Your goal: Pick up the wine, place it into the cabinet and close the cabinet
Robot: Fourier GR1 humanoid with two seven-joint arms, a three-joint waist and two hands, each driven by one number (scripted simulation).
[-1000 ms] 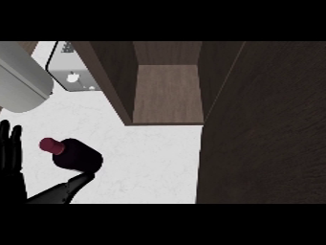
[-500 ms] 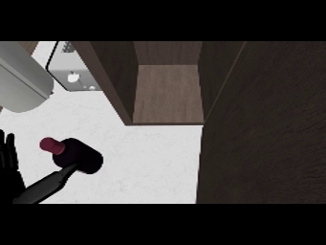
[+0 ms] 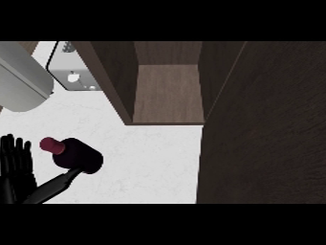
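Wine [image 3: 72, 154] on counter [image 3: 151, 158] at 8 o'clock, not picked up yet. Left hand [image 3: 16, 165] just beside it at its 9, fingers straight, holding nothing. Right hand not visible. Cabinet [image 3: 167, 91] at 12 open; placing and closing both remain.

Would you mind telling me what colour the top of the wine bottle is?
Dark red: the cap tops the black wine bottle, seen in the head view.

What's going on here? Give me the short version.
The robot's left hand is open, fingers up, just left of the wine bottle, which sits on the counter. Its fingers are not round the bottle. The cabinet beyond is open, and the bottle is not in it yet. The right hand is out of view.
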